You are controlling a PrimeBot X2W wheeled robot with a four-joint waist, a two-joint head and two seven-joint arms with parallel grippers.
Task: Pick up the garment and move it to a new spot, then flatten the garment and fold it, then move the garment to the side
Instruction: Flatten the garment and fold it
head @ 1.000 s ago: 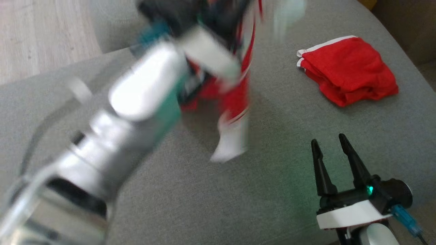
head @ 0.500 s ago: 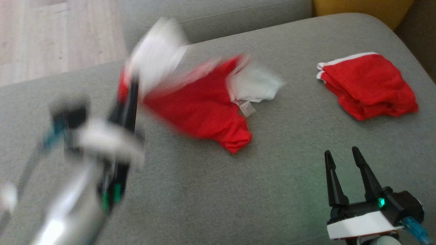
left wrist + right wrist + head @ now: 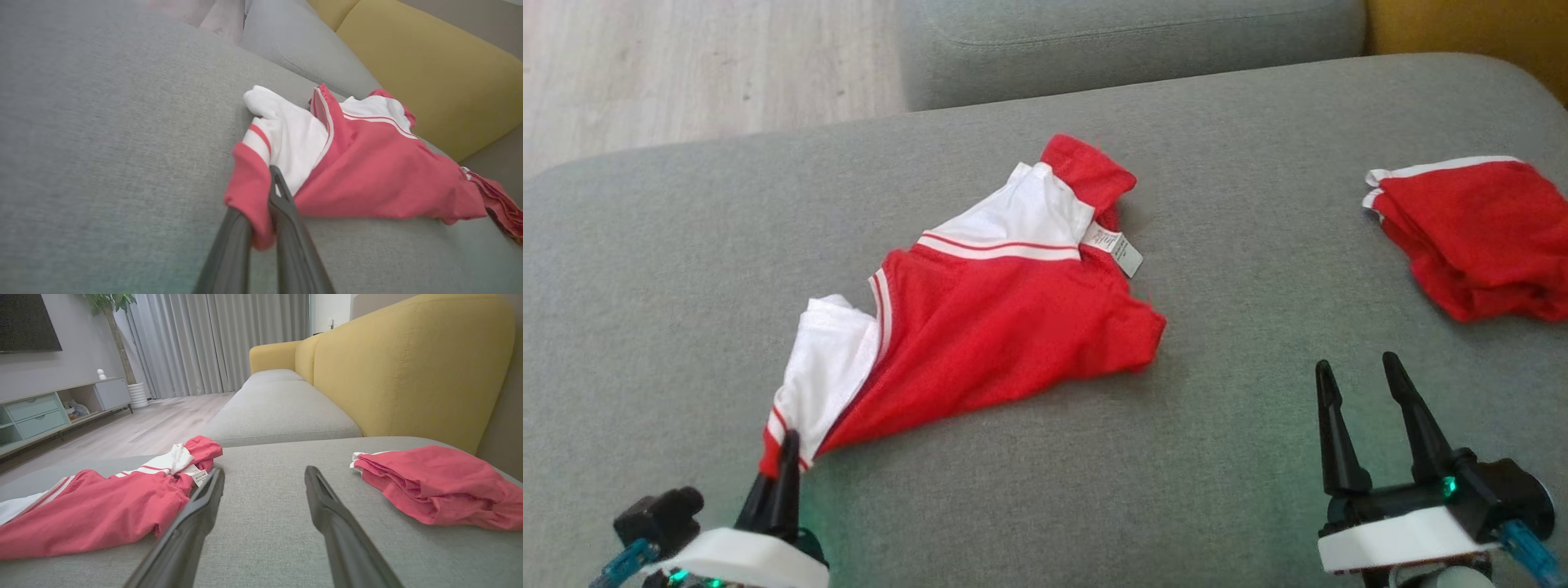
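The garment, a red shirt with white sleeves and striped trim, lies spread but wrinkled on the grey sofa cushion. My left gripper is at the lower left, shut on the red cuff of the near sleeve. In the left wrist view the cuff of the garment wraps around the left gripper, pinched between its fingers. My right gripper rests open at the lower right, holding nothing. In the right wrist view the right gripper points between the garment and a second cloth.
A folded red cloth with a white edge lies at the cushion's far right, also seen as the folded red cloth. A yellow sofa back rises behind. Wooden floor lies beyond the cushion's far left edge.
My left arm swung down from high in the view to the lower left, dragging the garment with it. The garment now lies laid out on the cushion. The camera has shifted.
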